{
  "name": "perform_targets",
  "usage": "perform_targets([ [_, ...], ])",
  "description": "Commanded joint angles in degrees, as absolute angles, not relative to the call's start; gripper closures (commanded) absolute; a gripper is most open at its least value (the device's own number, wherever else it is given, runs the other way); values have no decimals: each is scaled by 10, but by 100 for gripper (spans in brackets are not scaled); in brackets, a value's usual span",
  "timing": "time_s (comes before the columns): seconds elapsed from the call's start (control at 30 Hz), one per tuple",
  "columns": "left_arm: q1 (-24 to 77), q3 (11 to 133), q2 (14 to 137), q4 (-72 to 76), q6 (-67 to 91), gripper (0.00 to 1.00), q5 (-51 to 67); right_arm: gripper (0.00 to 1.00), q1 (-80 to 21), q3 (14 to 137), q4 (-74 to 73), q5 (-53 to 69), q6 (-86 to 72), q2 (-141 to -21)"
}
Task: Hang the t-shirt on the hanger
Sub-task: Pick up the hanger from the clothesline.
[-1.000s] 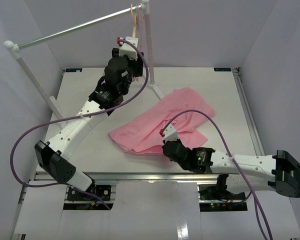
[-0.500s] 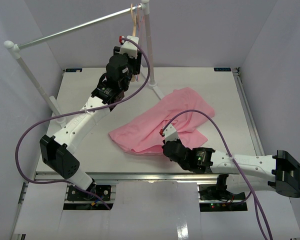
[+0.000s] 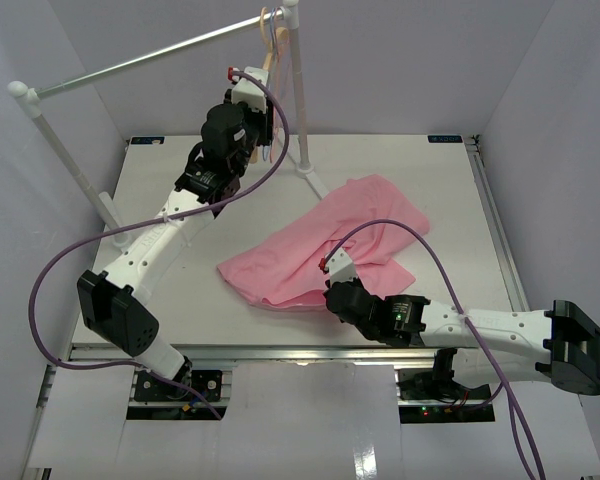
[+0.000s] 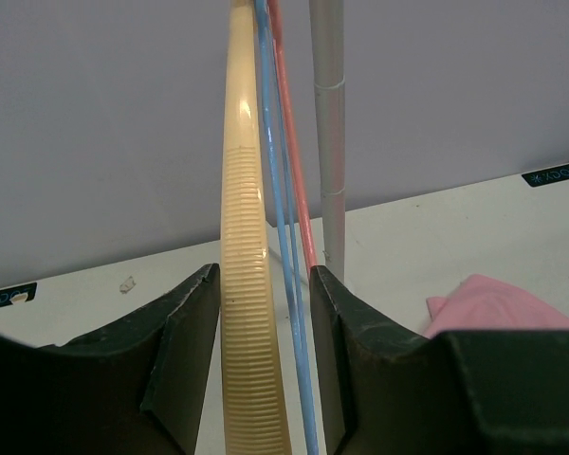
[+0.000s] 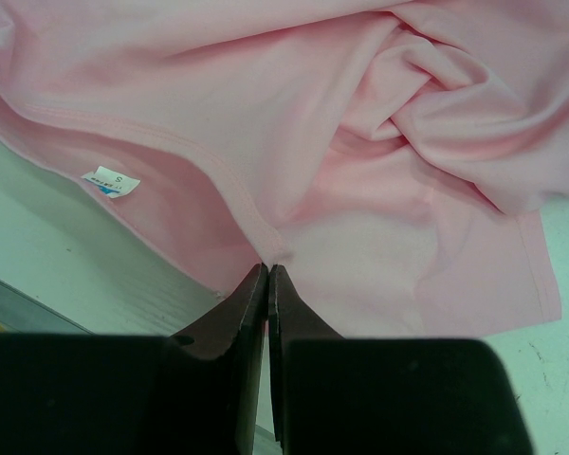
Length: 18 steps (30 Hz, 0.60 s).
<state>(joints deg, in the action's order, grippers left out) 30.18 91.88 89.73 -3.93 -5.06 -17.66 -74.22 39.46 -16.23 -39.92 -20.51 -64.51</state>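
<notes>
Pink t-shirt (image 3: 330,240) heaped in loose folds right of centre on the surface (image 3: 440,170), nearer the front edge than the back, not yet on anything. Size label (image 5: 111,182) showing inside the neck. Right jaws pressed together at a seam fold on the near side of the cloth, seemingly pinching a thin bit of it.

Wooden hanger (image 4: 245,284) hanging from the rail (image 3: 150,58) above the back edge, left of its middle, close to the upright post (image 4: 329,142). Packed beside a thin blue hanger (image 4: 286,256) and a thin pink hanger (image 4: 291,142). Left jaws partly open, straddling all three, not clamped: wooden one hard by one side, pink one at the other.

Likely trouble: clamping the whole bundle and dragging the thin pair off the rail too, for want of any gap to separate them. Also a skewed, slipping hold on the ribbed wood, wires wedged alongside. Or a knock against the post while lifting the hook clear. On the cloth side, a pinch that shallow slipping free at the first pull.

No container to be seen.
</notes>
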Motion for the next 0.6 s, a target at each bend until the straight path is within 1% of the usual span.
perform_targets([
  [0.0, 287, 944, 899, -42, -36, 50, -135, 92, -742, 389, -145, -403, -199, -636],
  [0.17, 285, 951, 901, -33, -46, 59, -118, 92, -742, 389, -145, -403, -198, -636],
  [0.27, 285, 975, 915, -50, -51, 68, -117, 92, -742, 389, -145, -403, -198, -638],
  [0.3, 284, 981, 917, -55, -53, 73, -115, 92, -742, 389, -145, -403, -198, -638],
  [0.43, 284, 984, 918, -62, -51, 87, -114, 92, -741, 389, -145, -400, -197, -637],
  [0.57, 284, 990, 912, -66, -47, 88, -132, 92, -741, 389, -145, -399, -197, -635],
])
